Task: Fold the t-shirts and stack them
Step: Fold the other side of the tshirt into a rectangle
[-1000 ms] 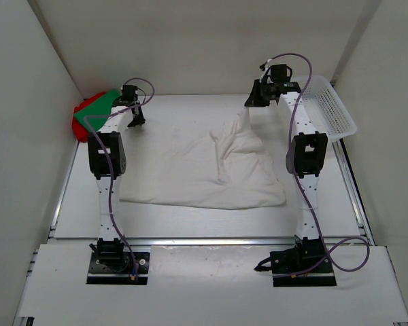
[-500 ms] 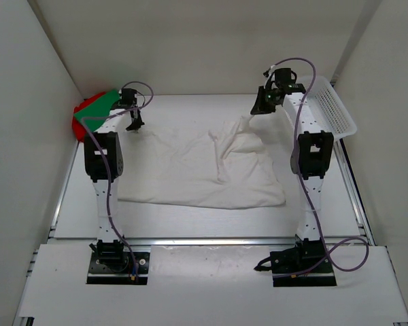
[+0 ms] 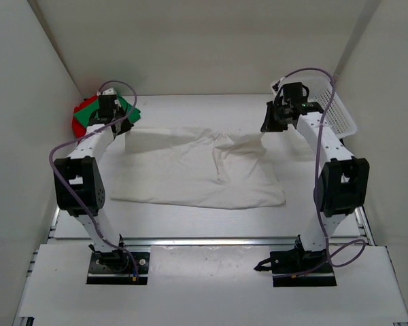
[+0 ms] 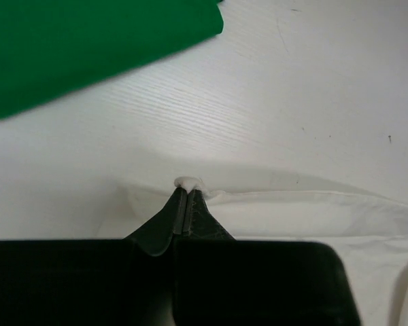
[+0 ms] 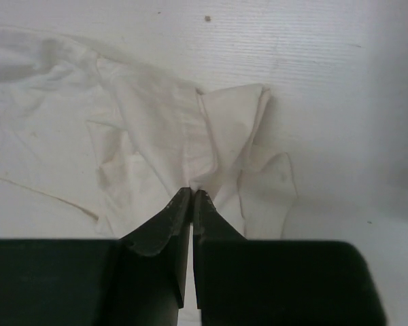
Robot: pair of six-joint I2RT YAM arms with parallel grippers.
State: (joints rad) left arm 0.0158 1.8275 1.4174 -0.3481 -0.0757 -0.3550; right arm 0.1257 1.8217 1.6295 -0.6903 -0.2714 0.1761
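Left gripper (image 4: 188, 191) shut tight, pinching far-left corner of white t-shirt (image 3: 204, 170). Right gripper (image 5: 192, 195) clamped on bunched far-right edge of same shirt. Shirt spread over table (image 3: 156, 221) between 2 arms. Green t-shirt (image 3: 90, 109) atop red t-shirt (image 3: 77, 125), far-left corner, just beyond left gripper.

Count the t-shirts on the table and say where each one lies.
3. The white t-shirt lies spread across the middle; the green t-shirt sits on the red t-shirt in the far left corner. More may hide beneath.
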